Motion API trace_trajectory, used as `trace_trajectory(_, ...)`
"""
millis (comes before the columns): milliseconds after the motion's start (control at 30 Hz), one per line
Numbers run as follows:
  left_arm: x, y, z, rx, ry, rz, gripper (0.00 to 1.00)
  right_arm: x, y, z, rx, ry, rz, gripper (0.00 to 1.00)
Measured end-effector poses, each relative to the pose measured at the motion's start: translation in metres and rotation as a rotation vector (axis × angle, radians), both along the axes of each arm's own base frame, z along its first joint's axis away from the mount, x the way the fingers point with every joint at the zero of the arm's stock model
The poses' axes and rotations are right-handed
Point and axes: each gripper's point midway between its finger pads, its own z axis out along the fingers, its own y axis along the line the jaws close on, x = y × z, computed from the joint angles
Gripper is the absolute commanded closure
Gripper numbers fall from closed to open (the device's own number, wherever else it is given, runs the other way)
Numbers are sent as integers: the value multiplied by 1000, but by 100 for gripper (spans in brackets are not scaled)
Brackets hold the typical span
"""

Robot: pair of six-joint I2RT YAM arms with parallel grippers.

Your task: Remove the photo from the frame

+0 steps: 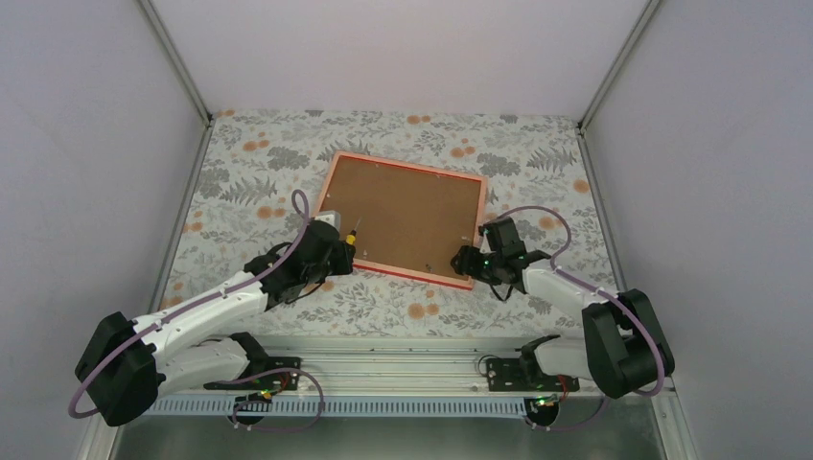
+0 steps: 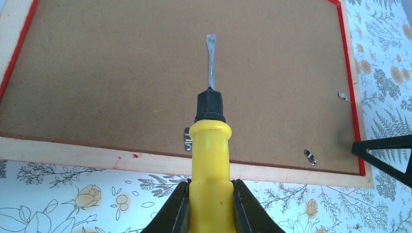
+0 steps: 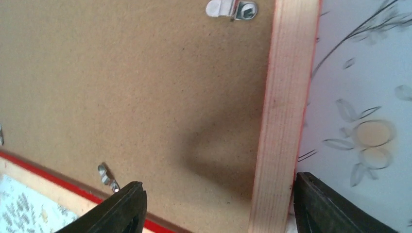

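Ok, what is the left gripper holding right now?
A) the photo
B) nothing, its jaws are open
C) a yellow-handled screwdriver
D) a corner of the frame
C: in the left wrist view the left gripper is shut on the yellow-handled screwdriver, whose flat blade points out over the brown back of the frame.

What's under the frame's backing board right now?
Nothing under it shows. The frame lies face down on the floral cloth. The brown backing fills it edge to edge, with small metal clips along its edges. Any photo beneath is fully covered.
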Motion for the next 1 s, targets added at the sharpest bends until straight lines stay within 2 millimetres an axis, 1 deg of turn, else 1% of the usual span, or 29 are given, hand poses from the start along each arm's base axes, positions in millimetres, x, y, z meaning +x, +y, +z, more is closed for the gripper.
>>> trace_trajectory(100,0,0,0,2,-2,-1,98,-7,13,0,2,6,46,31)
trace_trajectory(267,0,0,1,5,-6,-5,98,-22,43,2,20,30,129,29)
trace_trajectory(300,0,0,1,6,-8,-6,98,-28,52,2,24,36,163,29)
trace_trajectory(400,1,2,2,7,-12,-6,98,-37,75,2,30,57,222,28)
trace_trajectory(500,0,4,0,9,-13,-6,98,-47,103,3,35,79,293,27)
trace_trajectory(767,-1,12,-3,13,-14,14,98,-68,175,6,59,121,466,26)
trace_trajectory(867,1,17,-4,15,-13,26,98,-70,190,6,73,124,506,26)
trace_trajectory(1000,2,23,-4,14,-14,43,98,-71,193,9,58,122,543,26)
